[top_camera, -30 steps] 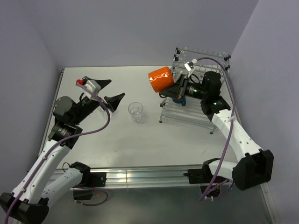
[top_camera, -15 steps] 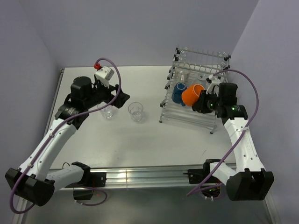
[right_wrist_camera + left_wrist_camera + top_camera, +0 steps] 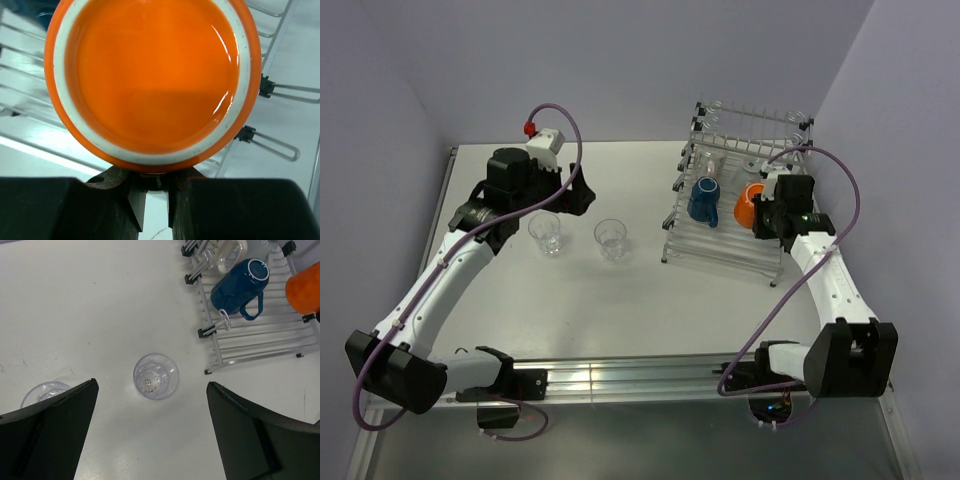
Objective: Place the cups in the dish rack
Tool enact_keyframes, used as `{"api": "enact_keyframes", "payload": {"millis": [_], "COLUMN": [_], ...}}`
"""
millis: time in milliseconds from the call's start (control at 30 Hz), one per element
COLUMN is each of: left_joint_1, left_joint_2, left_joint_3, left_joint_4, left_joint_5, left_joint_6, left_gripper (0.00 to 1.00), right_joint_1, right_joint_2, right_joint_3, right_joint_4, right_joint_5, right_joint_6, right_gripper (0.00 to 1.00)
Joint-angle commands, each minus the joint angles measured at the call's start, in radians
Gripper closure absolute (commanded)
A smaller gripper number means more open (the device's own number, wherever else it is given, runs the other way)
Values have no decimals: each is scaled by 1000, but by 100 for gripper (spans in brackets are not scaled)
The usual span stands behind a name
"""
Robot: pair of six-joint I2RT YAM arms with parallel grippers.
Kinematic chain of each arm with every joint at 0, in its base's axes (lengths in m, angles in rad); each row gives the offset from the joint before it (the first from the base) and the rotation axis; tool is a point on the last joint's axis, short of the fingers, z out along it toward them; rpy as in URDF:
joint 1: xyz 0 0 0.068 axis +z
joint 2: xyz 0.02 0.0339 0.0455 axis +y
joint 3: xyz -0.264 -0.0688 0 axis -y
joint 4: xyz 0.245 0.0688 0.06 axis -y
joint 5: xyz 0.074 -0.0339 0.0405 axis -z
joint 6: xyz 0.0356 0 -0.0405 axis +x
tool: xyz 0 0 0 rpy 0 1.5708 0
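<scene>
The dish rack [image 3: 720,240] stands at the back right. A blue mug [image 3: 704,199] lies in it, and a pale cup [image 3: 227,252] lies near its far end. My right gripper [image 3: 765,215] is shut on the orange mug [image 3: 748,205], pinching it by its handle over the rack's right side, with the mug's base facing the wrist camera. Two clear tumblers [image 3: 545,232] [image 3: 610,238] stand upright on the table. My left gripper [image 3: 570,200] hangs open above them. In the left wrist view one tumbler [image 3: 155,376] sits between the fingers and the other tumbler [image 3: 45,390] is half hidden by the left finger.
The white table [image 3: 620,300] is walled by purple panels at the back and on both sides. The rack's upright prongs [image 3: 750,115] rise at its far end. Rack rods [image 3: 280,150] pass under the orange mug.
My left arm swung in over the tumblers and its jaws spread wide. A second tumbler now shows on the table. My right arm carried the orange mug rightward over the rack.
</scene>
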Motion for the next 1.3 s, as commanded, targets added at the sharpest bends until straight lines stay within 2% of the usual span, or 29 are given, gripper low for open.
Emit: {"api": "enact_keyframes", "payload": {"millis": [0,533,900,1133,1267], "left_joint_1": [-2,-2,-2,-2,-2], "left_joint_2": [9,32,44,61,67], "left_joint_3": [61,59,42,52,53], "left_joint_4": [12,38,34,28,26], "left_joint_5": [-65,-71,-103,-123,-125], "left_joint_6": [-42,-19,-29,-16,-11], "left_gripper": [1,1,1,1,1], "right_joint_1": [-2,-2,-1,-1,-1], "right_joint_2": [27,181,245,266,273], "right_joint_3": [10,-38,-36,-42,-51], "right_joint_4": [171,334,372,375,380], "right_joint_5": [63,64,87,83,83], "right_joint_6": [-21,-33,-30,-27,-32], "right_gripper": [100,100,100,90,79]}}
